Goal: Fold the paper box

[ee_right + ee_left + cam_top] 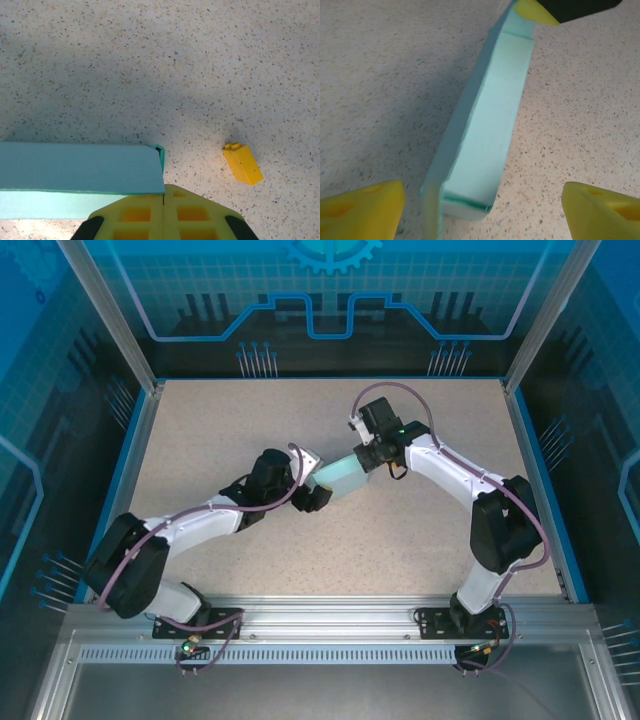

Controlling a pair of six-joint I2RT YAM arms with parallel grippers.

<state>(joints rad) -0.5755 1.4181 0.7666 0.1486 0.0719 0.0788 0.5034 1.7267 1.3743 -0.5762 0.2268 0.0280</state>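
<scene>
Paper box point(75, 172), left end beyond the right wrist view's edge

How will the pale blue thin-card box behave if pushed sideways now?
Probably light: the pale blue thin-card box is hollow, so it should swing easily in the air. Its long thin wall would likely flex. Pinched at one end by the right gripper, it may pivot there.

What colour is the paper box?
The paper box is pale turquoise; the left wrist view shows it best.
</scene>
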